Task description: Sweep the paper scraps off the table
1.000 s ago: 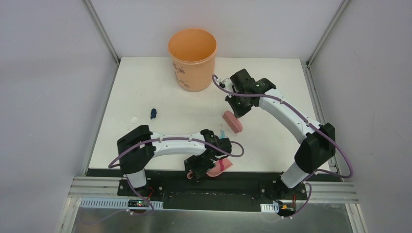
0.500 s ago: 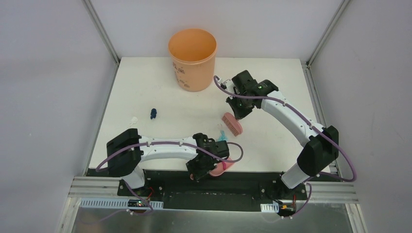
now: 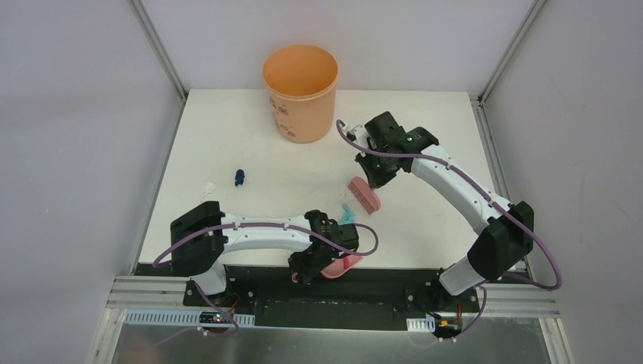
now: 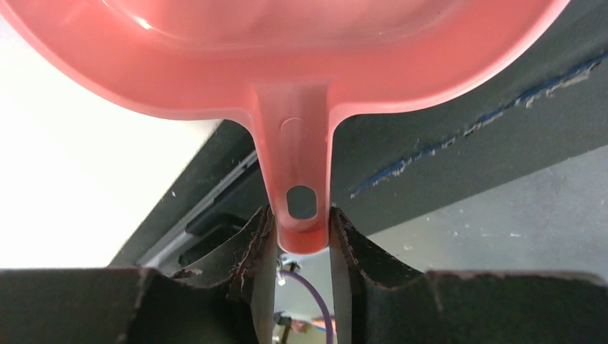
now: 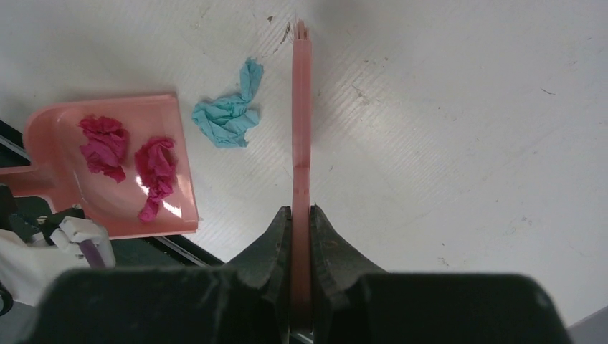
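The pink dustpan (image 3: 339, 265) lies at the table's near edge with two magenta paper scraps (image 5: 104, 143) inside it. My left gripper (image 4: 301, 223) is shut on the tip of the dustpan's handle (image 4: 300, 165), one finger pressing each side. My right gripper (image 5: 301, 212) is shut on the pink brush (image 5: 301, 129), whose bristle head (image 3: 363, 192) rests on the table (image 3: 425, 136). A teal scrap (image 5: 228, 115) lies between the brush and the dustpan's mouth. Further left on the table lie a dark blue scrap (image 3: 239, 177) and a white scrap (image 3: 209, 186).
An orange bucket (image 3: 300, 91) stands at the back of the table, left of my right arm. A black strip (image 4: 466, 136) and a metal rail run under the dustpan's handle at the near edge. Grey walls and metal posts frame the table.
My left gripper's jaws have narrowed onto the dustpan's handle, and the left arm has shifted slightly left along the near edge. The right arm and brush have barely moved.
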You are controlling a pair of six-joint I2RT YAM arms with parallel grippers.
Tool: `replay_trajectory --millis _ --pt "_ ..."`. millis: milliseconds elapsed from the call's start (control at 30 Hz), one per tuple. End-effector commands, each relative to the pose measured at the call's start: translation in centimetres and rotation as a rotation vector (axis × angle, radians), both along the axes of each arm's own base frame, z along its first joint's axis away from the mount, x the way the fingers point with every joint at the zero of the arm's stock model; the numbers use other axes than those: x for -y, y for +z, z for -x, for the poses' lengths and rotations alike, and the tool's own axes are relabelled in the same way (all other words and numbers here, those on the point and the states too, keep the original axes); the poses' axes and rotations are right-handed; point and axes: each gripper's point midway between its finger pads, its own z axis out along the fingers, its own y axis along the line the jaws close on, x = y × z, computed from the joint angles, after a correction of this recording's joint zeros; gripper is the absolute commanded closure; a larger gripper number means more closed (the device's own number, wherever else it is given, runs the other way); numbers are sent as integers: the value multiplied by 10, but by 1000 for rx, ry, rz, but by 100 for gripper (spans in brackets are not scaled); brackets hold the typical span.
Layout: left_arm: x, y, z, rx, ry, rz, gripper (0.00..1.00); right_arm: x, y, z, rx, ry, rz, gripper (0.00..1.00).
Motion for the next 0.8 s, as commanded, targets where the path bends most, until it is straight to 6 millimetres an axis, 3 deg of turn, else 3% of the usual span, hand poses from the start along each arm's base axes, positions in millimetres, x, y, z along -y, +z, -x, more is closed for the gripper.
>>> replay_trajectory --millis 0,167,333,433,600,767 --pt "-15 37 17 -50 99 -58 89 11 18 -13 104 -34 26 100" --pt "-26 59 27 -87 138 -89 100 9 19 -17 119 -37 32 100" --pt "-31 49 22 -95 102 -159 100 -9 1 1 6 28 -2 100" --pt "-22 40 17 -106 70 -191 100 -23 -1 22 -79 82 -63 100" --pt "8 31 3 -108 49 -157 100 -25 7 37 -107 133 -104 100" --pt "11 22 -7 -111 52 -158 100 -26 12 62 -159 200 -160 100"
